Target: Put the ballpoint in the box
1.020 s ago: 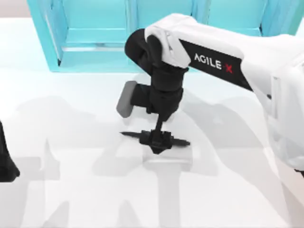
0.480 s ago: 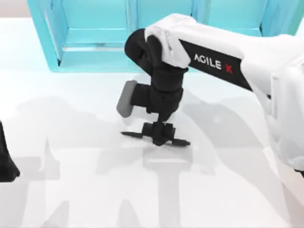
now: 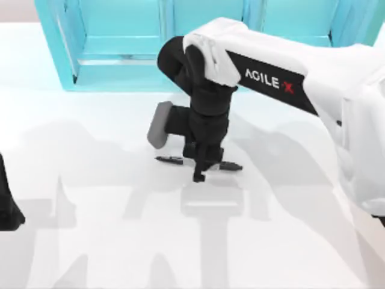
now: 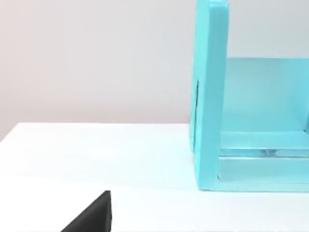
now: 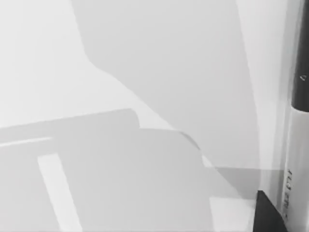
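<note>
The ballpoint [image 3: 170,160] is level above the middle of the white table, its pointed tip toward the left. My right gripper [image 3: 200,165] comes down from above and is shut on the ballpoint's middle. Their shadow falls on the table below them. In the right wrist view the ballpoint [image 5: 295,140] runs along the edge, showing a black end and a grey-white band with small print, beside one dark fingertip [image 5: 268,216]. The box is out of view. My left arm [image 3: 7,208] is parked at the table's left edge.
A large turquoise shelf unit [image 3: 120,66] with open compartments stands along the back of the table. Its side wall [image 4: 210,96] rises in the left wrist view. The white table [image 3: 90,241] stretches in front of it.
The right gripper went from fingers set around the ballpoint on the table to shut on it. It has risen with the ballpoint, which now sits farther back in the top view.
</note>
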Controlling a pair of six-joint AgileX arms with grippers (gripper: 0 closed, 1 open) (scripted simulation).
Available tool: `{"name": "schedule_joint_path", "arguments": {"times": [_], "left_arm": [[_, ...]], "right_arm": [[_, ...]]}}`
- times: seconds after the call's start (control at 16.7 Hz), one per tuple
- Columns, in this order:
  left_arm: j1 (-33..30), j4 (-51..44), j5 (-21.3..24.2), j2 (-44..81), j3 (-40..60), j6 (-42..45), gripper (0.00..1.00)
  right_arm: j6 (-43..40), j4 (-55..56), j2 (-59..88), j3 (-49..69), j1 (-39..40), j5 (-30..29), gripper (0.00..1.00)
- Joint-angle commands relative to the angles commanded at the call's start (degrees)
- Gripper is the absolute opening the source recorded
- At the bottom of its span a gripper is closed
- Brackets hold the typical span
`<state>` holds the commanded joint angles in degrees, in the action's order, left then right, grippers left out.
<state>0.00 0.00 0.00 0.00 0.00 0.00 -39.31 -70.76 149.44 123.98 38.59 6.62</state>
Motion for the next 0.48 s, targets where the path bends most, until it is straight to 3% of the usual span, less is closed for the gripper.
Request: {"name": "schedule_joint_path", "arguments": {"times": [0.48], "left_arm": [[0.00, 0.00, 0.00, 0.00, 0.00, 0.00, 1.00]], "right_arm": [[-1.09, -0.59, -2.65, 2.48, -0.85, -1.87, 0.00]]}}
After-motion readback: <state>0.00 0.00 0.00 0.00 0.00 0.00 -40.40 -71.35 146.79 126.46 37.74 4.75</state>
